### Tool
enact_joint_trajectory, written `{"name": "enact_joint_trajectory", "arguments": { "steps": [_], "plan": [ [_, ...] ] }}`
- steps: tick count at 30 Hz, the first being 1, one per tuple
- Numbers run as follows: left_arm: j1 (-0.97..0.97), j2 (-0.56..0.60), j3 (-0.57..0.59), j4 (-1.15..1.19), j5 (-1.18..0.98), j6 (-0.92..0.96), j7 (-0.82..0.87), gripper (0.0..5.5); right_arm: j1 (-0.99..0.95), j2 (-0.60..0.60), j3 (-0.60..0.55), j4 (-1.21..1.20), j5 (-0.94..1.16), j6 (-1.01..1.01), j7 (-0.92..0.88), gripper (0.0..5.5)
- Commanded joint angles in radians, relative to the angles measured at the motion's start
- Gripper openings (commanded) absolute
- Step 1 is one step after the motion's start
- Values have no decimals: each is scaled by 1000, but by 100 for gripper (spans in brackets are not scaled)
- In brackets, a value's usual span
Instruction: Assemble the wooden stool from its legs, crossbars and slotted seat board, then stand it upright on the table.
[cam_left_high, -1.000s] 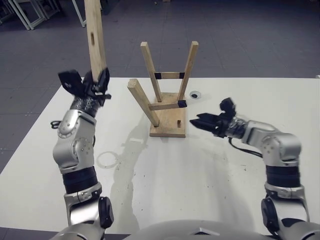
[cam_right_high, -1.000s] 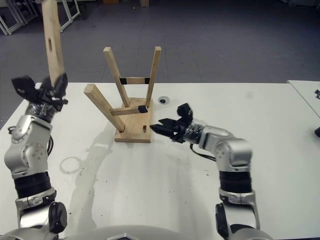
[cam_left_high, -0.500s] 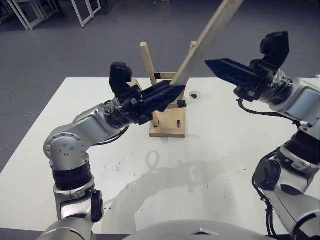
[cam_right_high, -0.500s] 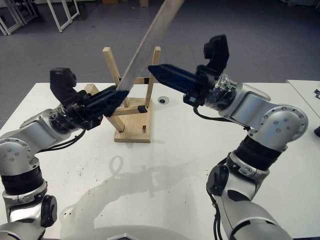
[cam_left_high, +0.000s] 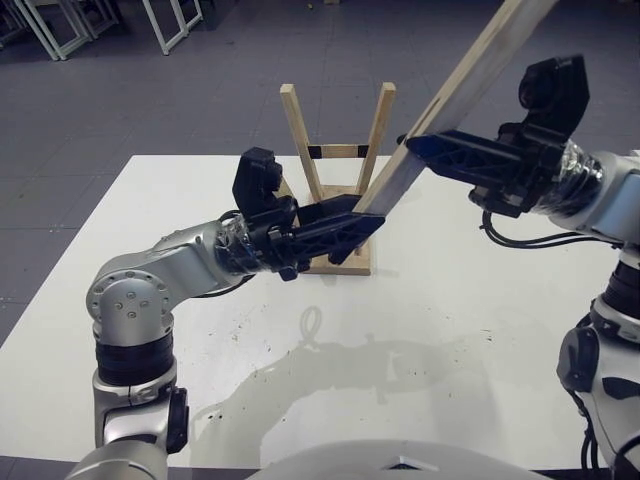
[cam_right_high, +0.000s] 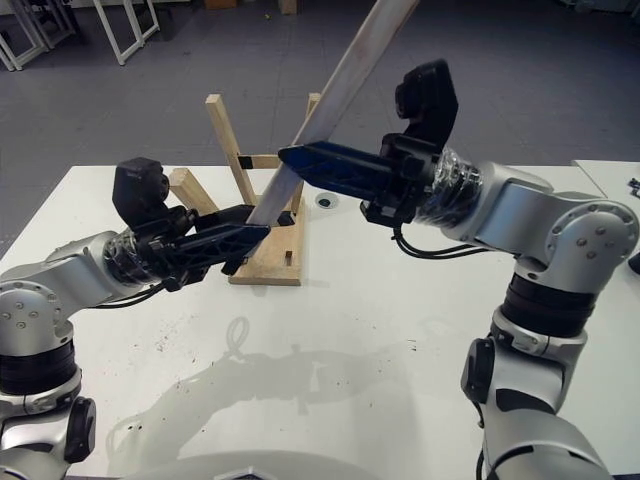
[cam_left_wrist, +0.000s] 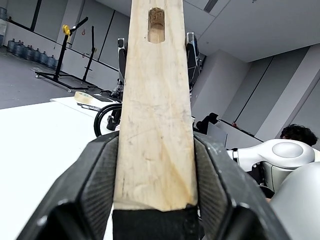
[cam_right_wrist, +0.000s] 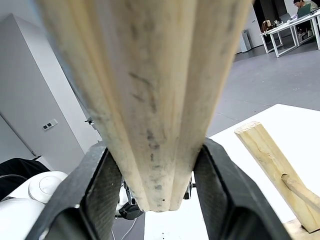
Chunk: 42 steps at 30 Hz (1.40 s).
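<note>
Over the white table (cam_left_high: 450, 330) the two arms meet on one loose leg (cam_left_high: 470, 80), which slants up from low near the middle toward the robot's right, well clear of the tabletop. The left gripper (cam_left_high: 365, 220) is clamped on the leg's lower end. From its wrist view I can see its fingers (cam_left_wrist: 95, 190) pressing both sides of the wood, and a slot (cam_left_wrist: 156, 25) cut through the leg farther up. The right gripper (cam_left_high: 420, 150) is clenched on the same leg a little higher along it, its fingers (cam_right_wrist: 100, 195) squeezing the wood from either side. Just behind the left gripper sits the part-built stool (cam_right_high: 262, 268), upside down. Its seat board (cam_left_high: 340, 265) lies flat on the table. A far-left leg (cam_left_high: 302, 140) and a far-right leg (cam_left_high: 382, 115) rise from the board, spreading apart toward their tops and joined by a crossbar (cam_left_high: 340, 151). A third leg (cam_right_high: 190, 188) tilts out toward the robot's left, its base hidden behind the left arm.
</note>
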<state>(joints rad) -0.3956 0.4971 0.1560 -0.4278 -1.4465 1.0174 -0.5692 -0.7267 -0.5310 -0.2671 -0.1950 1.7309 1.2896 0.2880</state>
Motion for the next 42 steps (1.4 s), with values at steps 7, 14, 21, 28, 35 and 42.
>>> {"name": "enact_joint_trajectory", "arguments": {
  "steps": [7,14,21,28,35,42],
  "plan": [
    [200,108,32,-6,288,-150,-77,308,58,-117,66,36,-255,-119,103,201],
    [311,157,-139,307,855,-438,-47,308,186,-76,288,149,-853,-519,270,201],
    [94,42,-192,672,1152,-625,120,308,115,100,513,556,-1314,-1123,548,201],
    [142,-4,-170,656,1175,-634,106,308,104,159,487,642,-1388,-1283,683,201],
    [173,-11,-156,623,1179,-622,85,308,60,154,548,849,-1498,-1343,864,201],
    [192,-15,-153,597,1182,-611,58,308,-39,181,564,1137,-1554,-1336,991,201]
  ]
}}
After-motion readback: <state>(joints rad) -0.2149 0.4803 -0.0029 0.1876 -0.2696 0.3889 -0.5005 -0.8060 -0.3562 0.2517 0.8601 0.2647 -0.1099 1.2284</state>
